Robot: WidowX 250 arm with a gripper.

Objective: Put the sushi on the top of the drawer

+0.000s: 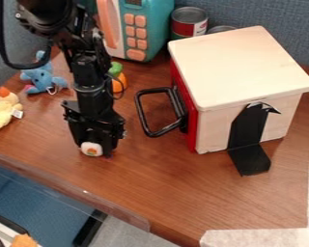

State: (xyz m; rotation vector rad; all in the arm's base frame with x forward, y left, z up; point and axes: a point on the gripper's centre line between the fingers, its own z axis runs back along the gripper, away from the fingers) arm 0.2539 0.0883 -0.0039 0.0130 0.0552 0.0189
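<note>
The black gripper [94,145] hangs over the left part of the table, left of the drawer's handle. It is shut on the sushi [91,149], a small white roll with an orange and green centre, low between its fingertips. Whether the sushi touches the table I cannot tell. The drawer [238,65] is a wooden box with a flat pale top, a red front and a black handle, standing to the right of the gripper.
A blue plush toy [42,77] and a yellow plush toy [5,110] lie at the left. Behind are a teal toy microwave [144,29], a can [188,23] and an orange-and-green toy [117,79]. A black bracket [249,144] stands against the drawer's side.
</note>
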